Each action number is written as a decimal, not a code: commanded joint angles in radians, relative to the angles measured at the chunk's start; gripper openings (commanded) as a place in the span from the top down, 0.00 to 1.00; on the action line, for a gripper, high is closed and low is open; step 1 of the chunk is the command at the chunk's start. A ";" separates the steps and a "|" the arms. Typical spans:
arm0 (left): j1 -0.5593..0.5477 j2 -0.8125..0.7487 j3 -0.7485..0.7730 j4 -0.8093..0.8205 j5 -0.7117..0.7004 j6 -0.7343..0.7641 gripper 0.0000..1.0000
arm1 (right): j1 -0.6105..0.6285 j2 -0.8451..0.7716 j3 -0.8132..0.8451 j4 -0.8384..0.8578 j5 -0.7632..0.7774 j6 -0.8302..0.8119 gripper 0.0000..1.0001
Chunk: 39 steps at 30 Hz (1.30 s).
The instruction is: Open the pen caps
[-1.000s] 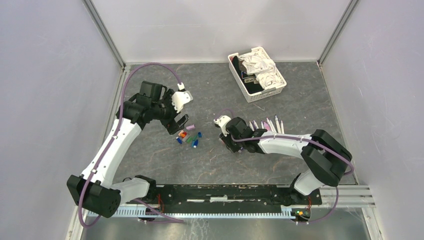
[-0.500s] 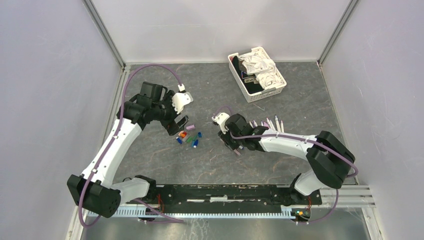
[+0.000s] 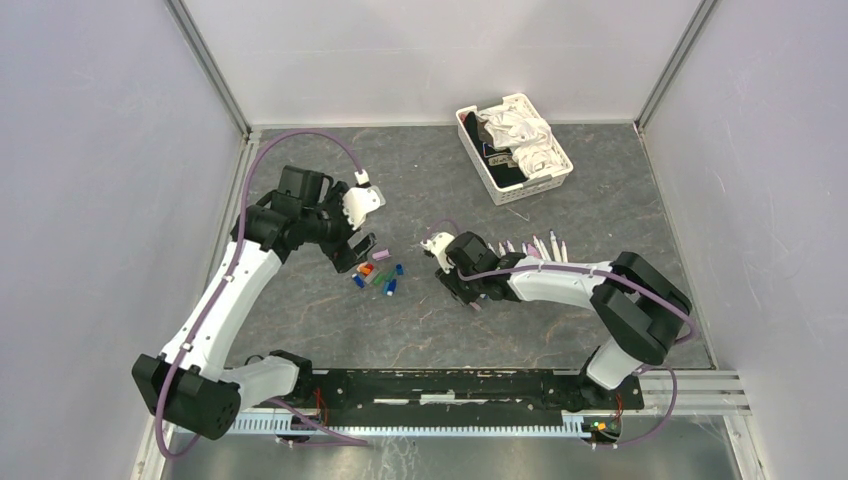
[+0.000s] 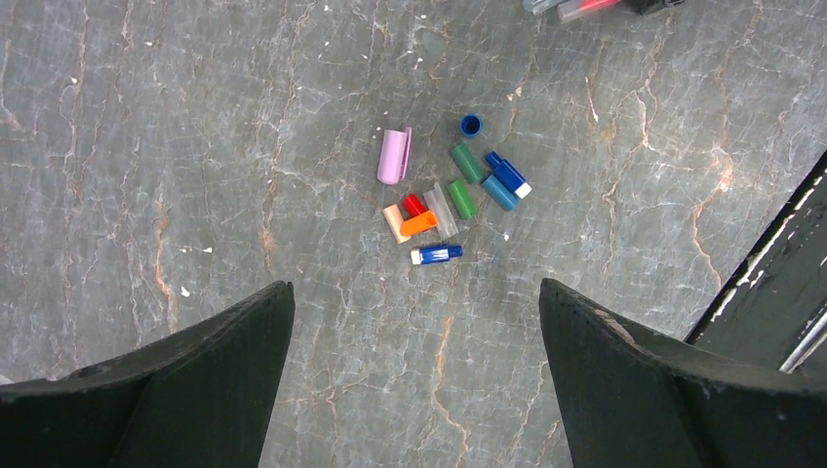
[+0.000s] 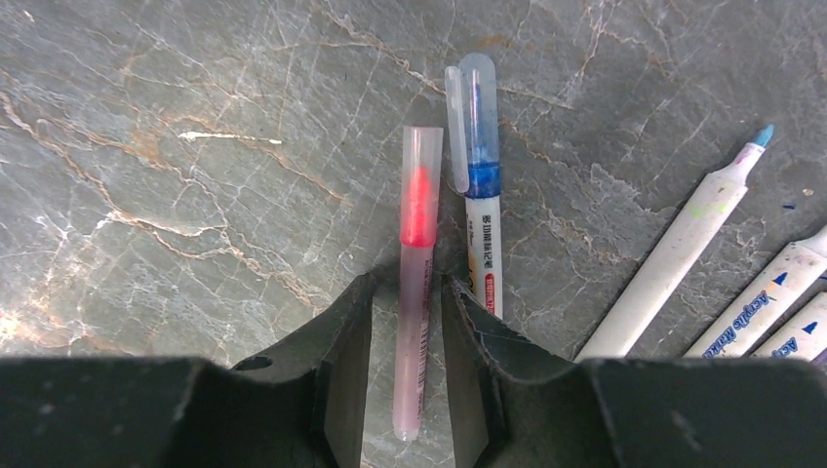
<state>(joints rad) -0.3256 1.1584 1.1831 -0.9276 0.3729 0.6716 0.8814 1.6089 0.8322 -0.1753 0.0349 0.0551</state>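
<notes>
Item: pen-uncapping station; step in hand judged as pickup of the next capped pen. Right gripper (image 5: 408, 292): low over the table (image 5: 146, 146), fingers drawn in close on either side of the pink pen (image 5: 419, 224), near the barrel's front end. A thin strip of table shows between the barrel and each finger, so the pen is not clamped. Pink pen: lying flat, clear cap (image 5: 422, 156) on, pointing away from the wrist. Blue pen (image 5: 484, 224): just beside it, parallel, likewise capped. Uncapped pens (image 5: 683, 249): a fanned row to one side, tips bare. Left gripper (image 4: 414, 292): fingers spread wide, holding nothing, hovering above the loose caps (image 4: 444, 195), a tight heap of purple, blue, green, red and orange stubs well apart from the pens. White basket (image 3: 476, 158): far side of the table, cloth inside, not involved. Progress, by judgement: most pens done, two in view yet to open. Next move calls for a firm hold on the pink barrel, a lift clear of the blue pen, and the left fingers brought across to pinch the clear cap and pull along the barrel's axis
</notes>
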 commanded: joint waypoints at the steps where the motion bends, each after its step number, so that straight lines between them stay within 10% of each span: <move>1: 0.002 -0.029 -0.007 -0.007 0.036 0.027 0.00 | -0.007 0.018 -0.001 -0.002 0.004 -0.011 0.64; 18: 0.002 -0.041 -0.004 -0.054 0.127 0.030 0.00 | 0.005 -0.017 -0.041 0.023 -0.132 0.026 1.00; 39: -0.001 -0.054 -0.163 -0.158 0.322 0.297 0.01 | 0.004 -0.004 0.230 -0.034 -0.740 0.055 1.00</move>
<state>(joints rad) -0.3256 1.0996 1.0359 -1.0595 0.6079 0.8585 0.8818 1.6001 0.9920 -0.1982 -0.5362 0.0898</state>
